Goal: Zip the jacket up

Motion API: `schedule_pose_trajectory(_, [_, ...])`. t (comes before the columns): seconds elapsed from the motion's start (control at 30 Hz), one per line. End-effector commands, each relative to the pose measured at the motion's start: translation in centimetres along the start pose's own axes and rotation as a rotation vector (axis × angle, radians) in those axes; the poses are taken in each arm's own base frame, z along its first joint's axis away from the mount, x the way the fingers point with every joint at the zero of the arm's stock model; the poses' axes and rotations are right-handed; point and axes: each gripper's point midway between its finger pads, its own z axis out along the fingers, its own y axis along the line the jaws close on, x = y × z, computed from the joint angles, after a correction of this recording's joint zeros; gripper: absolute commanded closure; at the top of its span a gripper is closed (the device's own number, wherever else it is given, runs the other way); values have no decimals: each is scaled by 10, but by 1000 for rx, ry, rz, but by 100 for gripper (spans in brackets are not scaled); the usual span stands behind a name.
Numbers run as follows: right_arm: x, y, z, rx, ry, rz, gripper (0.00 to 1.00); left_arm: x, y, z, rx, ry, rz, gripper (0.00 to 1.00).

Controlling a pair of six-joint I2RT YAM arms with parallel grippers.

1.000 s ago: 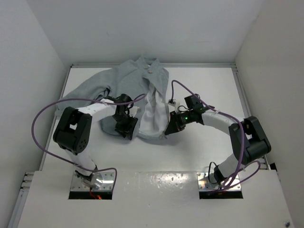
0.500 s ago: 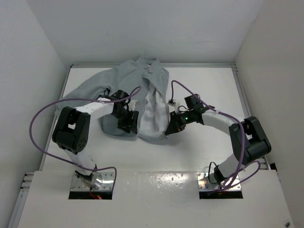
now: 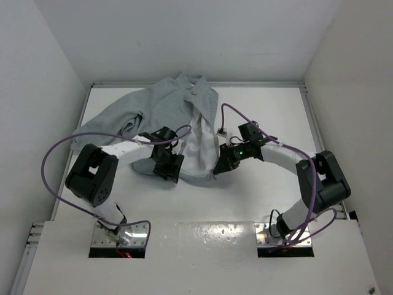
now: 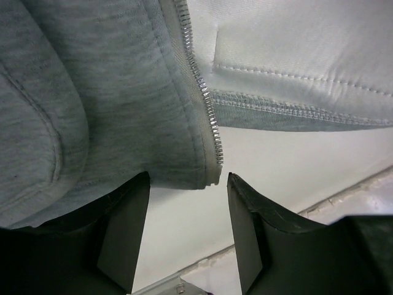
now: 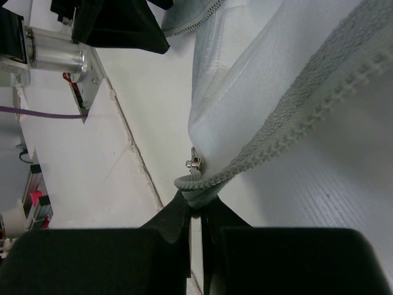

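The grey jacket [image 3: 161, 114] lies unzipped on the white table [image 3: 270, 117], its pale lining [image 3: 198, 147] showing. My left gripper [image 3: 170, 167] hovers at the left front panel's bottom hem, open. In the left wrist view the hem corner [image 4: 206, 175] and the end of the zipper teeth [image 4: 199, 86] sit just beyond the fingertips [image 4: 141, 184], and nothing is between them. My right gripper [image 3: 220, 167] is shut on the folded bottom end of the right zipper edge [image 5: 199, 187]. A small metal slider [image 5: 193, 163] sits right beside the pinch.
White walls close in the table on the left, back and right. A seam in the table top [image 4: 344, 190] runs near the front edge, just short of the hem. Purple cables [image 3: 55, 153] loop off both arms.
My left gripper slid down off the grey panel to its bottom hem corner and its jaws spread wider. The right gripper kept still with its grip.
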Motion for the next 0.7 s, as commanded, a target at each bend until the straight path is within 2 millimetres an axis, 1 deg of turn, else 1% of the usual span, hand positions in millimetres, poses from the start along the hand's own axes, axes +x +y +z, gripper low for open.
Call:
schedule_pose_trajectory(0.0, [-19,4,-3,-13,-33,-55,100,-11,11,-7,-119,-82,-27,41])
schedule_pose_trajectory(0.1, [-19,6,-4,-13,-36,-59,100,-12,13,-2,-129,-81,-56,43])
schedule_pose_trajectory(0.13, [-17,6,-4,-13,-34,-63,100,-16,13,-3,-102,-90,-73,44])
schedule_pose_trajectory(0.17, [-16,6,-4,-13,-32,-63,100,-17,3,-4,-22,-86,-85,46])
schedule_pose_trajectory(0.2, [-15,7,-5,-12,-31,-69,100,-24,5,-9,16,-111,-108,46])
schedule_pose_trajectory(0.23, [-13,7,-6,-11,-25,-80,100,-20,2,-11,54,-106,-109,46])
schedule_pose_trajectory(0.27, [-12,7,-7,-8,-23,-78,100,-25,-12,-17,150,-131,-101,47])
schedule_pose_trajectory(0.3, [-11,8,-7,-11,-19,-82,100,-24,-15,-25,198,-158,-94,47])
schedule_pose_trajectory(0.33, [-8,8,-6,-12,-13,-80,100,-26,-20,-32,221,-176,-83,47])
schedule_pose_trajectory(0.4, [-7,8,-7,-17,-13,-80,100,-29,-29,-43,259,-217,-50,44])
schedule_pose_trajectory(0.43, [-7,9,-6,-20,-13,-80,100,-32,-32,-54,263,-258,-19,42])
schedule_pose_trajectory(0.47, [-7,8,-6,-20,-12,-72,100,-34,-31,-58,254,-274,-14,42])
schedule_pose_trajectory(0.5, [-7,7,-5,-24,-12,-68,100,-30,-26,-56,225,-258,-27,40])
schedule_pose_trajectory(0.53, [-8,7,-5,-26,-14,-69,100,-24,-26,-54,205,-237,-27,40])
schedule_pose_trajectory(0.57, [-10,8,-4,-28,-15,-67,100,-15,-22,-51,188,-185,-39,40])
schedule_pose_trajectory(0.63, [-13,6,-2,-30,-23,-59,100,-6,-20,-42,183,-141,-71,43])
schedule_pose_trajectory(0.67, [-13,6,-1,-30,-22,-52,100,-6,-21,-41,172,-138,-72,43])
